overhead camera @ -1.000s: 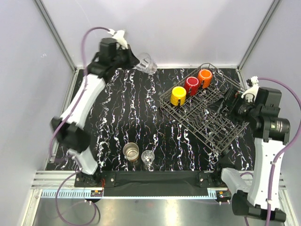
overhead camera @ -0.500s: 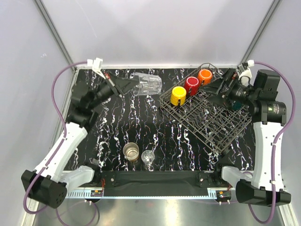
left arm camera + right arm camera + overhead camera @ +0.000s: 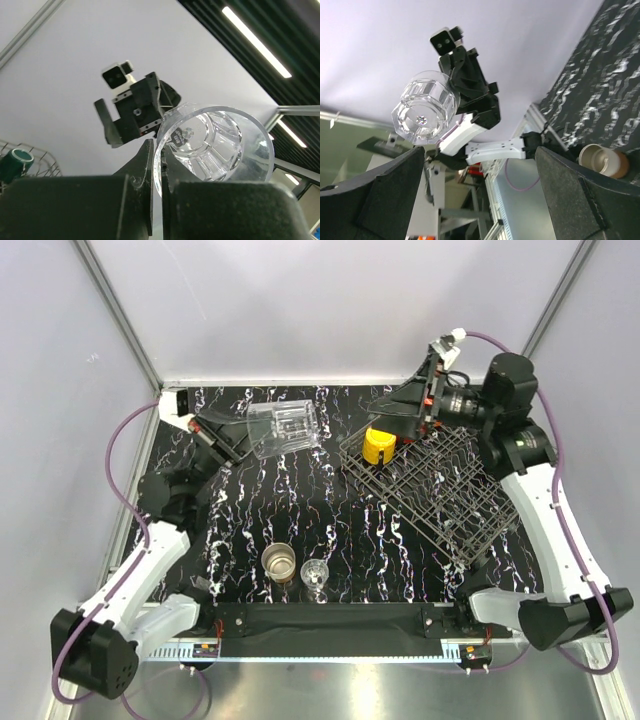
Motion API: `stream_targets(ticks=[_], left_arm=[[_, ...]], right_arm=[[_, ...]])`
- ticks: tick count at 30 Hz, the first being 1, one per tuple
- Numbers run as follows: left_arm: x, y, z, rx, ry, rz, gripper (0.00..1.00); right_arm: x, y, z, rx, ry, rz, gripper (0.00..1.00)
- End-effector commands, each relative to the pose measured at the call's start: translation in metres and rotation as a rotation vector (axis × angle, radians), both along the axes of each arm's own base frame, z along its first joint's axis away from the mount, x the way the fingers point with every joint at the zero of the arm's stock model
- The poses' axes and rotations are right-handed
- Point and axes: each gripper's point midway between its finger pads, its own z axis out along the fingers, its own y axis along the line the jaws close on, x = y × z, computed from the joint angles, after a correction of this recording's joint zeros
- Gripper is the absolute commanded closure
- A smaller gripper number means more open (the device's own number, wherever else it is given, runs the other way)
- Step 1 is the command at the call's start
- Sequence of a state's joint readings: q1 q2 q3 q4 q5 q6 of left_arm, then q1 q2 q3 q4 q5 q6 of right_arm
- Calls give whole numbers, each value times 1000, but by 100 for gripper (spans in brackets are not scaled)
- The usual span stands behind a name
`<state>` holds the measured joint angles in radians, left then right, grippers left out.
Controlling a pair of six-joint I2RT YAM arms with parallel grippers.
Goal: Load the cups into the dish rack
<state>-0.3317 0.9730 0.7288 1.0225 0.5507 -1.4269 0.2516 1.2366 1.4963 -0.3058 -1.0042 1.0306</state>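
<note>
— Start at the left. What is the left gripper [image 3: 248,436] doing?

— It is pinched narrow on the wall of a clear glass [image 3: 284,427]. The left wrist view shows one finger inside the rim and one outside. The glass lies on its side in the air over the far left part of the black marbled table [image 3: 330,520]. Its mouth faces the gripper and its base faces the rack.

— Does it touch the rack?

— No. It hangs to the left of the dish rack [image 3: 455,500], apart from it.

— And along the near edge?

— A brown-and-cream cup [image 3: 279,562] stands upright on the table. Just to its right is a smaller glass [image 3: 315,575], also upright. Both are outside the rack.

— Further right?

— A yellow mug [image 3: 378,446] sits in the rack at its far left corner. The right gripper [image 3: 392,412] hangs just beyond it, above the rack's far end. Its jaws are spread wide with nothing between them, and it points at the held glass. In the right wrist view that glass's base shows above the left finger's tip.

— Any other cup?

— A dark teal cup [image 3: 15,162] shows in the left wrist view, beside the rack's wires. Whether it is inside the rack, I cannot tell.
</note>
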Motion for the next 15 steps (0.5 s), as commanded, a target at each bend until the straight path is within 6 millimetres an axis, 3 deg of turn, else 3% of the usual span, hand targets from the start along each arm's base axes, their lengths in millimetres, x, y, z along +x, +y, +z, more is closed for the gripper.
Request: stream_targets(ticks=[1,8,15], left_arm=[[-27,17,32,-99,-105,11,100],[-22,13,25,-67,-76,17,100],[-15,6,20,-53,-52,10,100]], right_arm=[[-20,18,35,66,-115,117,0],[-35,50,51,89,-176,235,0],[-46,74,51,84,-181,350,0]])
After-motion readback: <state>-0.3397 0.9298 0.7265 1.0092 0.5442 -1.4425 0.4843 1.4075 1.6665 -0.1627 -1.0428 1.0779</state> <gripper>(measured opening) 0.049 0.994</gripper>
